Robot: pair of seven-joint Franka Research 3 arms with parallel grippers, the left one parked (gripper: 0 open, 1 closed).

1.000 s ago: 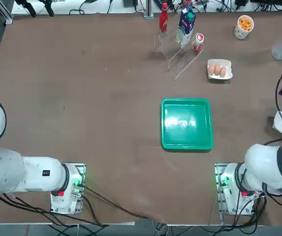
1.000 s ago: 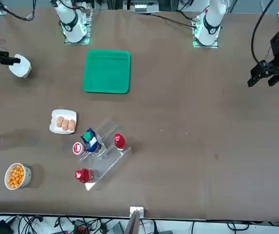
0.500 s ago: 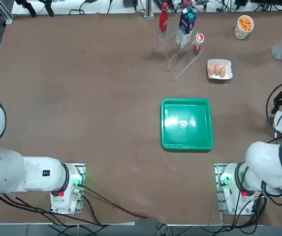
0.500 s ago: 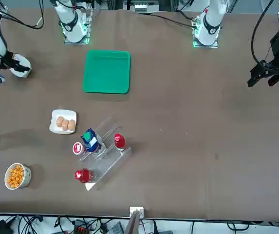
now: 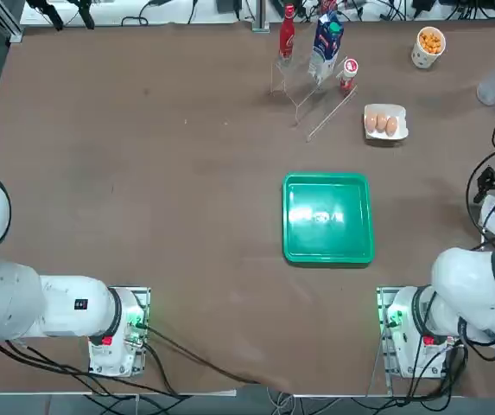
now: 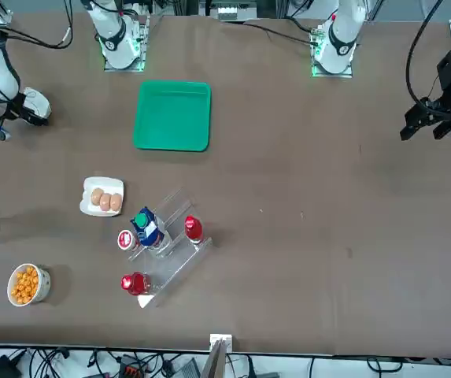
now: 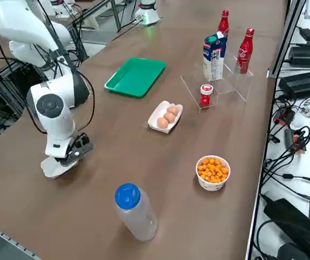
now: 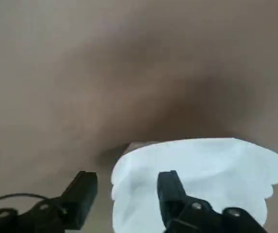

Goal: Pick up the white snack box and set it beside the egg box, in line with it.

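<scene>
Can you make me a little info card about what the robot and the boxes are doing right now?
Right gripper: open, low over the white snack box, one finger over the box, the other beside it
White snack box: on the table, not lifted
Egg box: apart from the snack box, nothing beside it yet
Green tray: empty
Cup of orange snacks: near the egg box
Job: not done

White snack box [image 8: 202, 174], green tray [image 5: 328, 217], brown eggs [image 5: 383, 124]

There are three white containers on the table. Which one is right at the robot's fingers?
The plain white snack box, under the right gripper. The egg box holds brown eggs; the white cup holds orange snacks; both sit farther off.
</scene>
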